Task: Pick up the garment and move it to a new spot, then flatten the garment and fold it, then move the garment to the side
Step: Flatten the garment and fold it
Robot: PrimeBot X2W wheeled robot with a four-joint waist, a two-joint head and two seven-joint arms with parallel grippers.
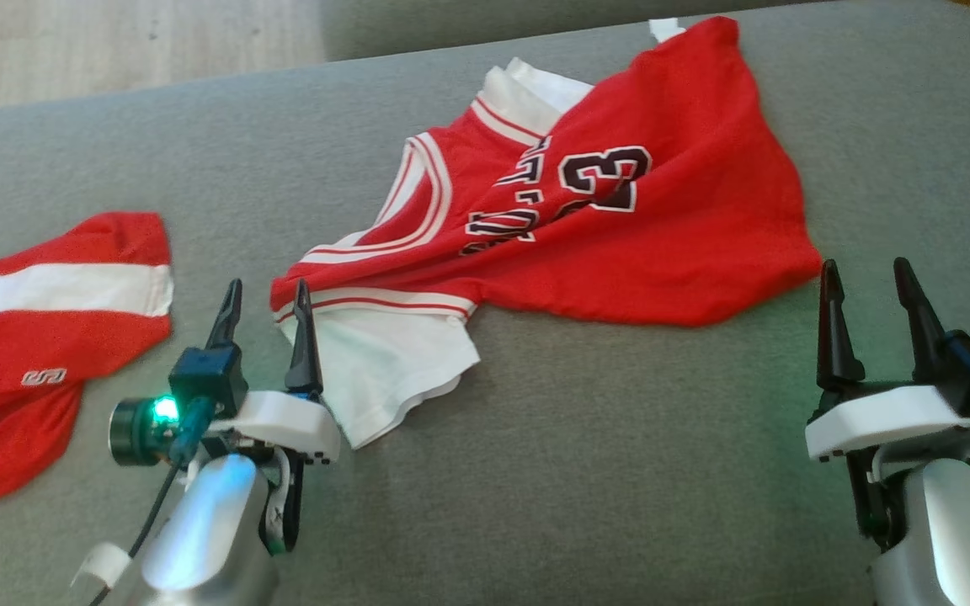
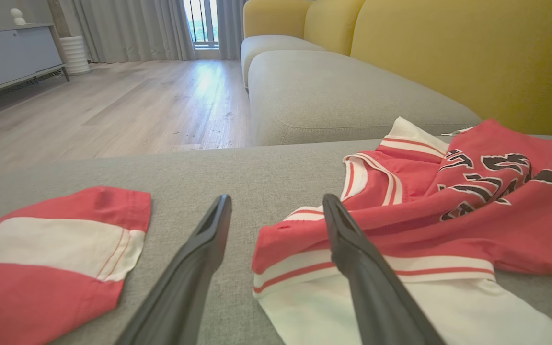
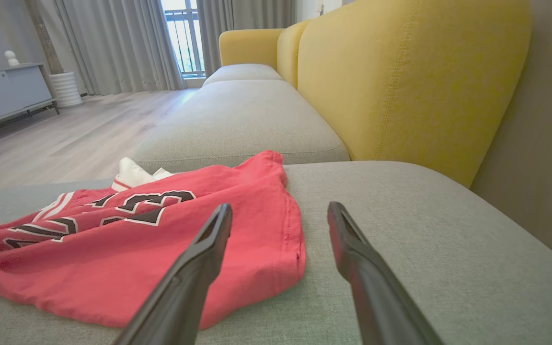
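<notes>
garment (image 1: 670,244) lies rumpled on the grey cushion (image 1: 586,471), left fingers (image 1: 304,345) and right fingers (image 1: 830,328) spread wide, empty.

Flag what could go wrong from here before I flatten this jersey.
The jersey lies bunched, with a white layer poking out beneath the red; folding now may trap creases.
The open left pincer has one finger over the jersey's corner; closing could pinch several layers.
Another red garment lies close on the left; a sideways move could catch it.
</notes>
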